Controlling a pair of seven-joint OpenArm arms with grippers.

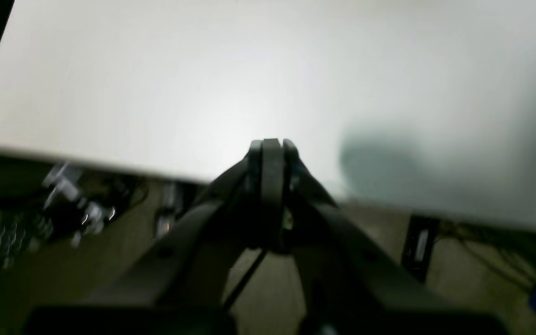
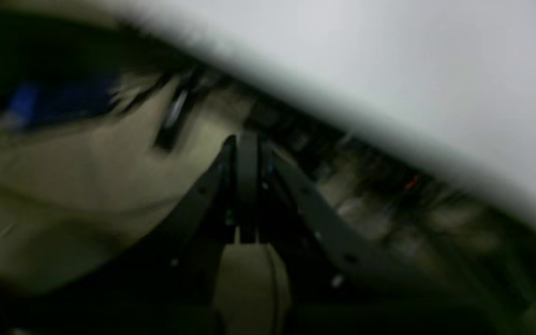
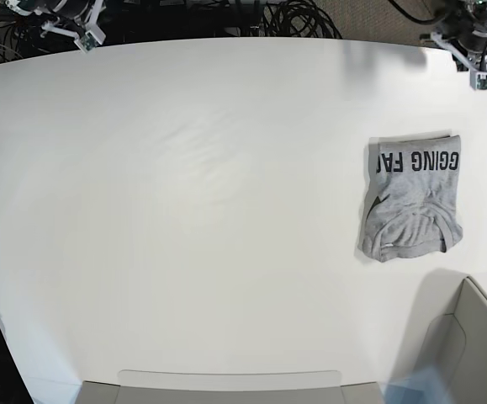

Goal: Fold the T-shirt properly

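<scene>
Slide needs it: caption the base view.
Folded grey T-shirt lies lettering-up on the white table, both grippers moving at its far corners.

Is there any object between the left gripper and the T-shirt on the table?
Nothing visible. In the base view the left gripper hangs at the table's far edge, and only bare white tabletop lies between it and the folded T-shirt.

Broad white table [image 3: 193,210] under even light, tangled black cables [image 3: 298,18] behind its far edge, beige floor [image 1: 272,298] beyond.
</scene>
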